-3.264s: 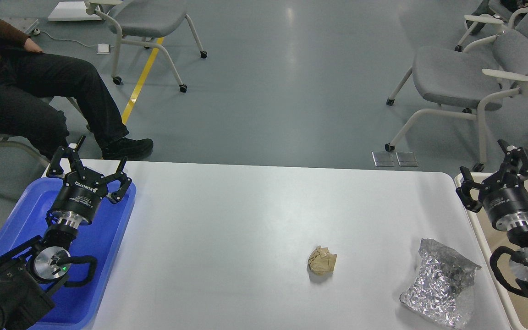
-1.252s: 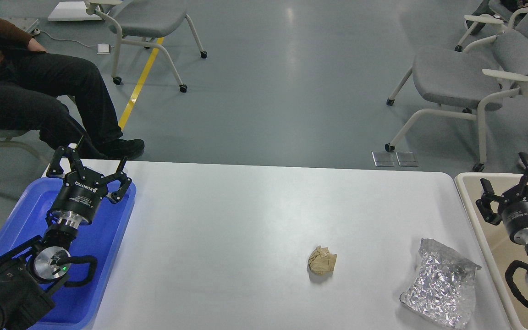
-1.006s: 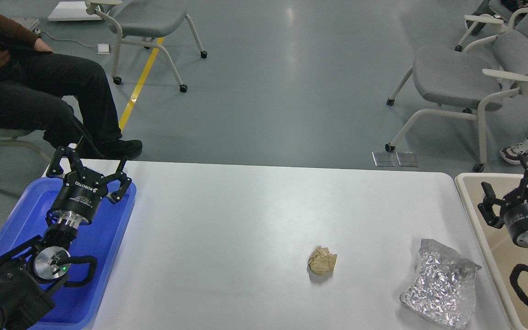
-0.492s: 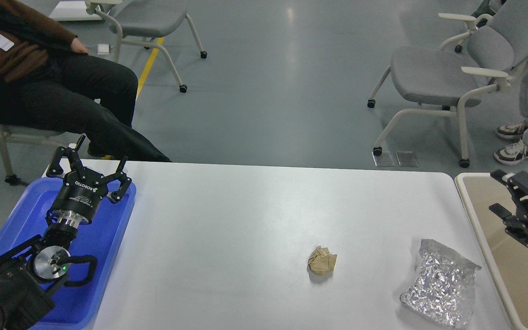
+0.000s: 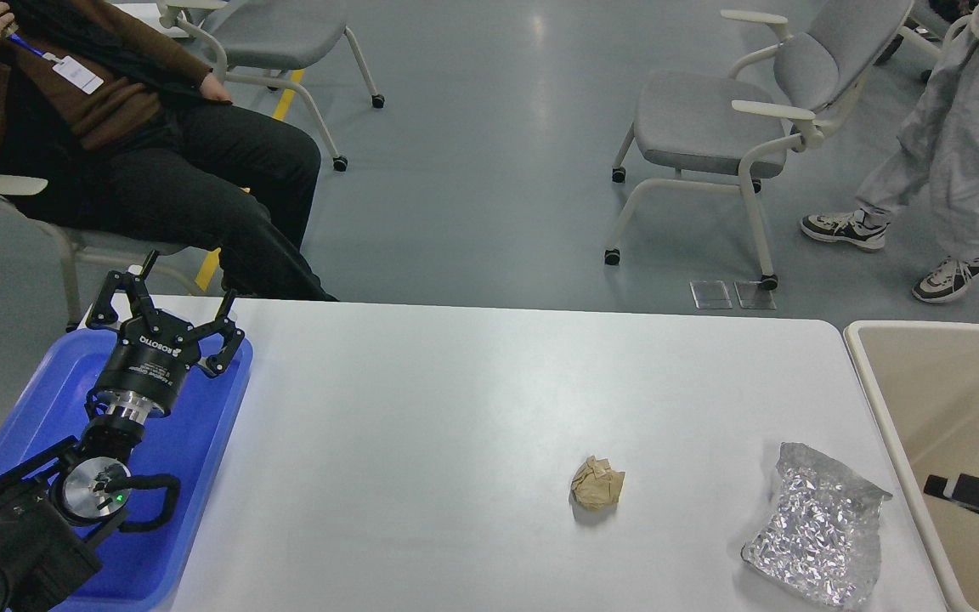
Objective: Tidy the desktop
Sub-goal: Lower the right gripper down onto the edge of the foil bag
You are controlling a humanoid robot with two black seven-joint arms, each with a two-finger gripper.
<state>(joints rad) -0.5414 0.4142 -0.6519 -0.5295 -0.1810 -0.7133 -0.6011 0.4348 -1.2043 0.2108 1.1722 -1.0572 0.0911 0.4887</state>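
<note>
The white desktop (image 5: 455,399) carries a crumpled brown paper ball (image 5: 597,483) right of centre and a crinkled silver foil bag (image 5: 817,537) near the front right corner. My left gripper (image 5: 162,308) is open and empty, raised over the far end of the blue tray (image 5: 200,433). My right gripper (image 5: 962,508) shows only as two dark fingers at the right edge, held apart and empty, low over the beige bin (image 5: 940,382) and right of the foil bag. The rest of the right arm is out of view.
A seated person (image 5: 158,170) is close behind the desktop's far left corner. A walking person (image 5: 948,144) and a grey wheeled chair (image 5: 710,127) are on the floor behind the far right. Another chair (image 5: 277,34) stands at the far left.
</note>
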